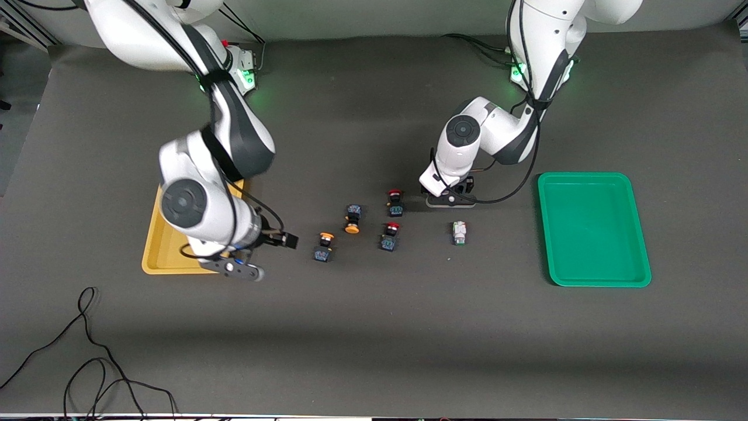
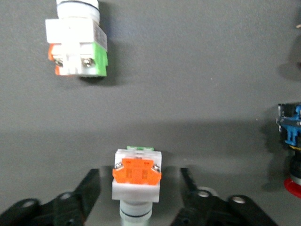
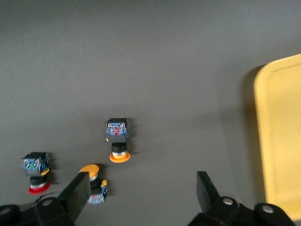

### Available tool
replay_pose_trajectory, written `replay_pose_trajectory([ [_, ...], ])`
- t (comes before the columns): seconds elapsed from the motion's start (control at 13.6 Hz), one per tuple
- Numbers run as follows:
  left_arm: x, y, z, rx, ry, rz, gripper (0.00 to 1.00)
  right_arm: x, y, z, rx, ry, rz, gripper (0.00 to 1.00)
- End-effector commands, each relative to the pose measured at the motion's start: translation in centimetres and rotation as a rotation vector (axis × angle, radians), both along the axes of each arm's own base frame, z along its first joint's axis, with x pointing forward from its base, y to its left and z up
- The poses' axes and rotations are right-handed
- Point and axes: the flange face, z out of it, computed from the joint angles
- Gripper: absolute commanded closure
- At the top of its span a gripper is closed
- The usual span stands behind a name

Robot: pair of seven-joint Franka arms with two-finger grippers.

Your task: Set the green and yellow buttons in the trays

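Observation:
A white button with an orange face (image 2: 136,181) stands between the fingers (image 2: 89,188) of my left gripper (image 2: 138,188), which is open with a gap on each side. In the front view this gripper (image 1: 459,188) is down at the table and hides that button. The white green-trimmed button (image 1: 459,233) (image 2: 77,47) lies nearer the camera. Two yellow-capped buttons (image 1: 352,219) (image 1: 323,247) lie mid-table. My right gripper (image 1: 280,238) (image 3: 141,193) hangs open and empty between the yellow tray (image 1: 158,245) and the nearer yellow-capped button (image 3: 94,183). The green tray (image 1: 593,228) is bare.
Two red-capped dark buttons (image 1: 395,202) (image 1: 389,236) lie between the yellow-capped ones and my left gripper. The yellow tray's rim (image 3: 263,141) runs beside my right gripper. A loose black cable (image 1: 87,351) lies near the table's front edge at the right arm's end.

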Motion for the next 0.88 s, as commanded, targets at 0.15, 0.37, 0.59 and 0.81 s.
replay_pose_trajectory([
  [0.15, 1.8, 0.1, 1.7, -0.010, -0.026, 0.034, 0.67, -0.2, 5.4, -8.2, -0.019, -0.024, -0.017, 0.00],
  [0.37, 4.2, 0.1, 8.0, -0.021, -0.033, 0.084, 0.68, -0.9, 7.5, -12.4, -0.033, -0.050, -0.008, 0.00],
  [0.59, 8.0, 3.3, 15.4, 0.005, 0.030, 0.125, 0.70, -1.3, 7.9, -15.1, -0.055, -0.059, 0.012, 0.00],
  [0.81, 10.7, 10.4, 20.2, -0.033, 0.104, 0.114, 0.70, -1.5, 8.0, -16.6, -0.066, -0.058, 0.020, 0.00],
])
